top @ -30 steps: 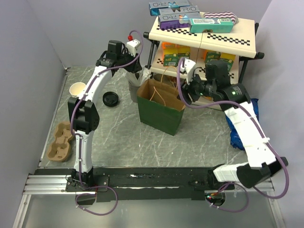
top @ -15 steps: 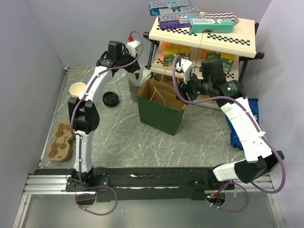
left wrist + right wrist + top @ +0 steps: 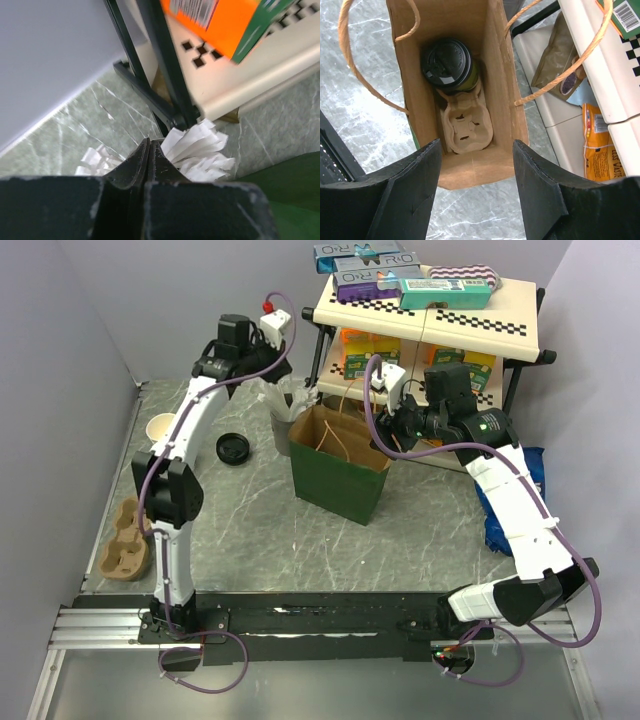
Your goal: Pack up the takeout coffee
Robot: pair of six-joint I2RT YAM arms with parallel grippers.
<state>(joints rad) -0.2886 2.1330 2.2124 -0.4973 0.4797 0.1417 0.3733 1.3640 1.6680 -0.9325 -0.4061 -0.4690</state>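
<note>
The takeout coffee (image 3: 449, 64) stands inside the paper bag (image 3: 465, 172), seated in the upper pocket of a pulp cup carrier (image 3: 467, 122) on the bag's floor. Only the right wrist view shows this; from the top camera the bag's mouth shows just brown walls and handles. That wrist view also shows the right gripper (image 3: 477, 145) poised above the bag with its jaws well apart and nothing between them. The left wrist view shows the left gripper (image 3: 149, 146) with its jaws pressed together among white cutlery (image 3: 200, 145) at the rack's foot; whether a thin piece is pinched there I cannot tell. The top view gives the count: one bag, two carriers with the second (image 3: 128, 538) at the left edge of the table (image 3: 300, 540), two black lids with one loose (image 3: 232, 448), and one lidless cream cup (image 3: 160, 427).
</note>
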